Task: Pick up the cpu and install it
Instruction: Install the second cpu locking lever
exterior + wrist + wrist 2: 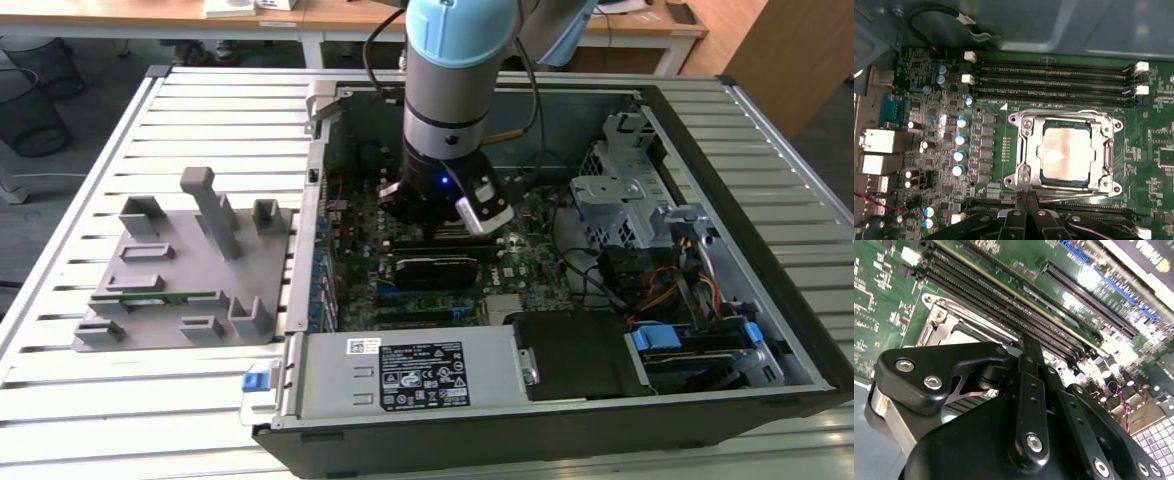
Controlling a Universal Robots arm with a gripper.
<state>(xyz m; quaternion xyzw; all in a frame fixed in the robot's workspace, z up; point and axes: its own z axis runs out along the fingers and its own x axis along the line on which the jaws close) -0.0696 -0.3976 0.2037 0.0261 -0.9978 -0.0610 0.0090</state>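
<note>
Power supply (414, 375): grey metal box with a printed label, at the near edge of the open computer case (787, 350), exterior view.

Tabletop (174, 400): pale slatted surface carrying the case and, on the exterior view's left, a grey holder block (187, 270) with upright posts. A narrow green strip lies in the holder's near part.

Motherboard (914, 80): green board on the case floor, with rows of long black memory slots (1054, 77) on two sides of the socket, seen in both wrist views.

Socket frame (1066, 152): square metal bracket at mid-board in the first wrist view.

Cpu (1064, 152): flat square chip with a shiny pale top, lying level inside the socket frame, the bracket bordering its edges.

Gripper (1026, 210): black, on the blue-and-silver arm (454, 80), set low over the middle of the board in the exterior view. In the first wrist view the fingers (1041, 217) are pressed together with nothing between them, their tips just beside the socket frame's edge, apart from the chip.
</note>
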